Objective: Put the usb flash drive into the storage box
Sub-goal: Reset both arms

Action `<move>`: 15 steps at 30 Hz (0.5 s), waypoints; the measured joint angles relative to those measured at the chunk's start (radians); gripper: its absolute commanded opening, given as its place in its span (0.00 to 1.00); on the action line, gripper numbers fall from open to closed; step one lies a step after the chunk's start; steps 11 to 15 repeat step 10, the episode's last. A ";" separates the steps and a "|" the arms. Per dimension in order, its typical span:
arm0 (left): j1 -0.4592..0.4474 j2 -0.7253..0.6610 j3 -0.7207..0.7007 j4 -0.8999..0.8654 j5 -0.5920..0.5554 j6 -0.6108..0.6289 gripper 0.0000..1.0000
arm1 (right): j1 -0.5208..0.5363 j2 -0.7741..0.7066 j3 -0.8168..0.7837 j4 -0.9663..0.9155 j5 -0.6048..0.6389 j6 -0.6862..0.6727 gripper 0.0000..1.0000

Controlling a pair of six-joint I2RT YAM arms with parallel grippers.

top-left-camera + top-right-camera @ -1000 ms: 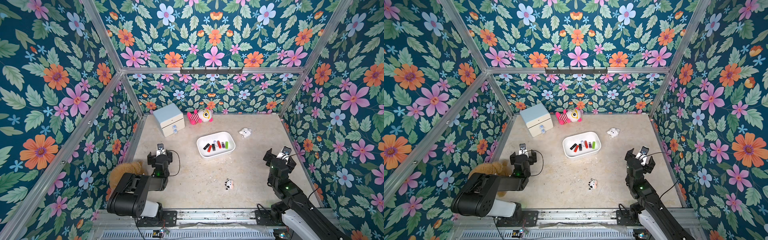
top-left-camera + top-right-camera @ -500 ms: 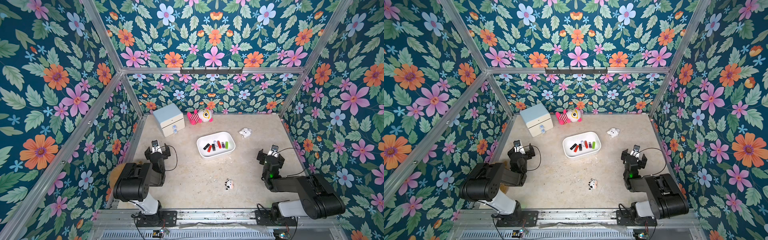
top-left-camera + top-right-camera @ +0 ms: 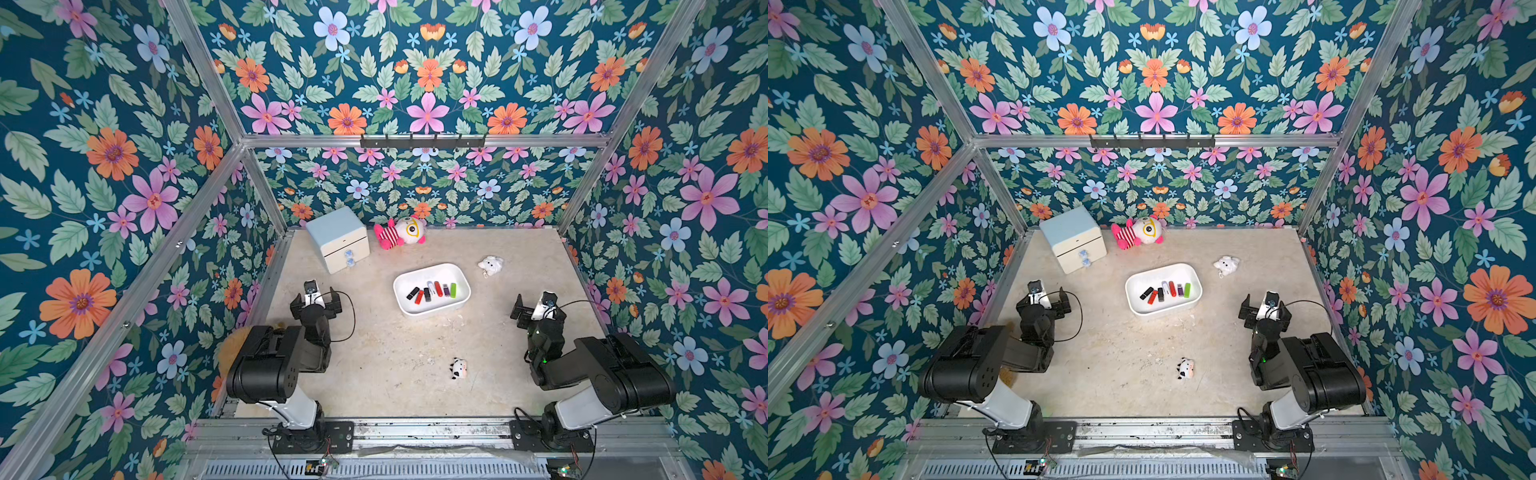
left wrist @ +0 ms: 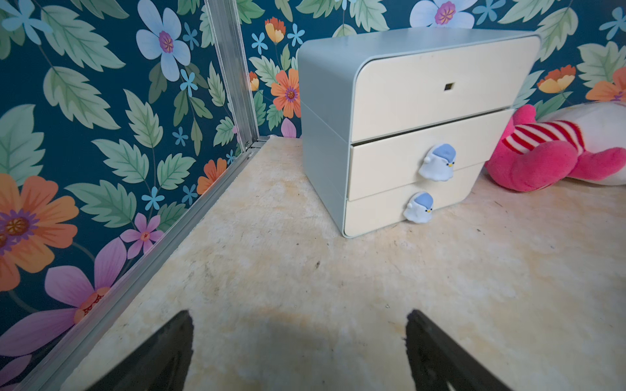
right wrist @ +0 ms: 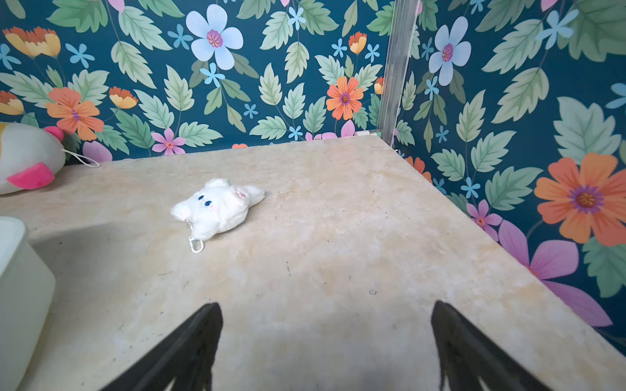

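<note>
The storage box (image 3: 432, 311) is a shallow white tray in the middle of the floor, seen in both top views (image 3: 1163, 312). Several usb flash drives (image 3: 438, 288) lie in a row inside it: black, red, white, purple and green. My left gripper (image 3: 316, 302) is low at the left, well clear of the box, and stands open over bare floor in its wrist view (image 4: 298, 315). My right gripper (image 3: 538, 309) is low at the right, also open with nothing between its fingers (image 5: 326, 304). One corner of the box (image 5: 20, 287) shows in the right wrist view.
A pale blue cabinet (image 3: 338, 239) with two drawers stands at the back left, next to a pink and white plush (image 3: 399, 232). A white plush keychain (image 3: 490, 265) lies behind the box to the right. A small cow toy (image 3: 458, 368) lies near the front. Flowered walls enclose the floor.
My right gripper has come down and shifted a little, while my left gripper has barely moved. Both grippers have stayed open. The box and the drives have not moved.
</note>
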 measured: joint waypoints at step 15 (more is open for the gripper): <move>0.000 0.000 0.000 -0.005 0.000 0.000 0.99 | -0.019 -0.034 0.035 -0.058 -0.021 0.004 0.99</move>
